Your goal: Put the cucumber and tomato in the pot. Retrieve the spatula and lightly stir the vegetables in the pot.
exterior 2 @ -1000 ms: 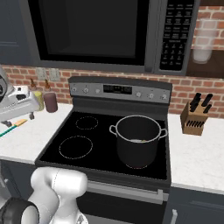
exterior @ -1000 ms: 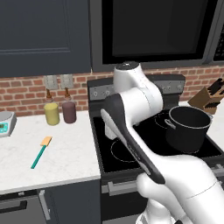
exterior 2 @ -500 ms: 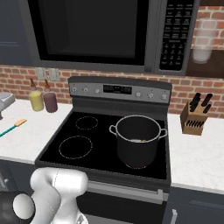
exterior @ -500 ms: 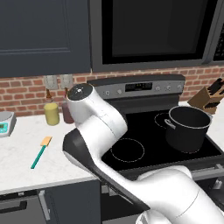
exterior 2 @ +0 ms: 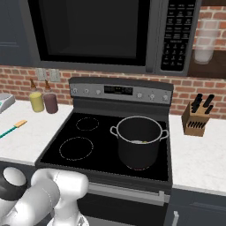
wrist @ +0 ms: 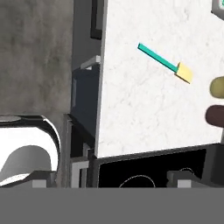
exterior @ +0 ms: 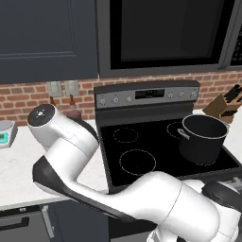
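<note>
- My own white arm blocks much of the left tabletop (exterior: 14, 165) in the left base view, so the spatula is hidden there.
- In the right base view the spatula (exterior 2: 12, 128) is cut off at the left edge; just its orange-yellow blade and a bit of teal handle show.
- Inside the pot (exterior 2: 139, 141) I make out a pale yellowish bit at the bottom; I cannot tell clearly what it is.
- In the hand view two jars, one yellow (wrist: 218, 87) and one maroon (wrist: 216, 116), are cut by the right edge.
- My pincer's tips are hard to make out in the hand view; its jaws stand wide apart, holding nothing.
- The tabletop is white marble beside a black stove (exterior 2: 88, 141), with brick wall, microwave (exterior 2: 97, 31) and knife block (exterior 2: 196, 117).
- The spatula (wrist: 164, 63) lies flat on the marble, near the jars, well apart from the pot on the stove's front right burner.
</note>
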Tool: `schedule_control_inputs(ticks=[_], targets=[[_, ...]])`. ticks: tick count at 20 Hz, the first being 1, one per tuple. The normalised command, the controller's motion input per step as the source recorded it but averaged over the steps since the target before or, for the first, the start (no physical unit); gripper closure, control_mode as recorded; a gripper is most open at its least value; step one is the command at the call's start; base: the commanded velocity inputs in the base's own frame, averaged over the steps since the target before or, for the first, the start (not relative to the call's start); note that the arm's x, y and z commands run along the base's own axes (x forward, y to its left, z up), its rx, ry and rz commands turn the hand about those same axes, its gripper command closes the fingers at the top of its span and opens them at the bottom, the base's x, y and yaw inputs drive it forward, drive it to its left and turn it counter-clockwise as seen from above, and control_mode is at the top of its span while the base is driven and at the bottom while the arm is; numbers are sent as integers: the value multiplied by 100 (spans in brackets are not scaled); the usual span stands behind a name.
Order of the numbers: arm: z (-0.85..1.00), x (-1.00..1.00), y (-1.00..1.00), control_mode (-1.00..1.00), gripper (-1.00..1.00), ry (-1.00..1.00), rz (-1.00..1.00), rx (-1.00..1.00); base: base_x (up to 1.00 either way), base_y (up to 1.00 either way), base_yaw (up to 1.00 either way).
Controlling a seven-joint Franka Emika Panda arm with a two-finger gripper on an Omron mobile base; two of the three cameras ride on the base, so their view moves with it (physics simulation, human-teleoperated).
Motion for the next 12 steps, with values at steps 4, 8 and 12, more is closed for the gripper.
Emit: schedule_control_inputs(ticks=[4,8,12], targets=[[-57,46,38,-100,-100,0,35,-12,0,0,0],[-77,42,18,-100,-100,0,29,-14,0,0,0],[-83,26,26,-100,-100,0,24,-18,0,0,0]])
